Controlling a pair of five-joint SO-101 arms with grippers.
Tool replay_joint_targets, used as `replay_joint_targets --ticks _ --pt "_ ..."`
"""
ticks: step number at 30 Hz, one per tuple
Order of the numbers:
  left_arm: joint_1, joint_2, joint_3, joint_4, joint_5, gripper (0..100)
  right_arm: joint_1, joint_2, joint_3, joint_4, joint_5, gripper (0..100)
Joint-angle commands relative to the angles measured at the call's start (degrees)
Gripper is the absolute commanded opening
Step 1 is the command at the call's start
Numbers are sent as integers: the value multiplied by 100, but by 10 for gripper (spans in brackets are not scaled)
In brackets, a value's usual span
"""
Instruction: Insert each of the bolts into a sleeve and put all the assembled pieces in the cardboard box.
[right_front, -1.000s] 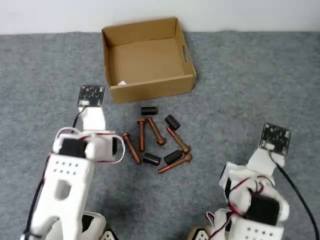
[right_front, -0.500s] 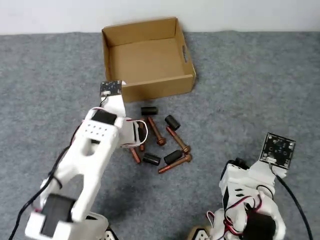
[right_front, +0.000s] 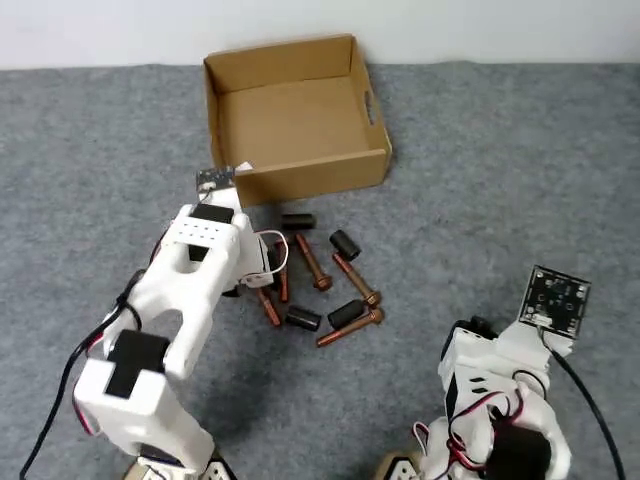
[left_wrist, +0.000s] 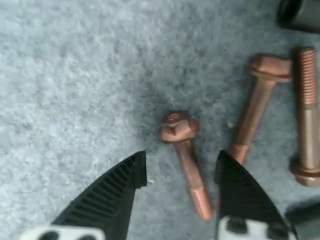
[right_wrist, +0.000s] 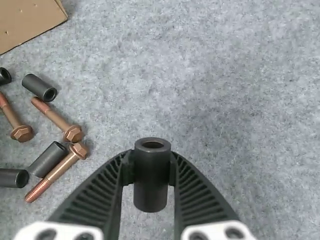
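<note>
The left gripper (left_wrist: 181, 156) has swung forward and, jaws apart, now straddles a copper bolt (left_wrist: 184, 145) lying on the carpet (left_wrist: 75, 75). The right gripper (right_wrist: 152, 159) clamps a black sleeve (right_wrist: 151, 175) upright, apparently awaiting insertion.

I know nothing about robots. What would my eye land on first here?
Probably the right claw, shut on a black sleeve that it holds upright above the grey carpet. Next comes the left claw, open over a copper bolt lying flat. At the far side sits the open cardboard box, with loose bolts and sleeves scattered in front of it.
</note>
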Motion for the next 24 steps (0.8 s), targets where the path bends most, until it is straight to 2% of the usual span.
replay_joint_targets --ticks 1,4,6,10,15,24 --pt "-26 281 -251 -220 53 228 48 -31 -35 -127 -9 8" --pt "-35 651 -286 -325 53 225 48 -75 -35 -127 -9 8" --pt "-44 782 -382 -343 53 189 48 -75 -35 -127 -9 8" --pt "-9 809 -655 -149 26 8 40 -75 -35 -127 -9 8" --pt "-9 510 -796 149 53 4 22 -75 -35 -127 -9 8" --pt "334 -1407 -971 1380 -53 4 13 -75 -53 -119 -18 8"
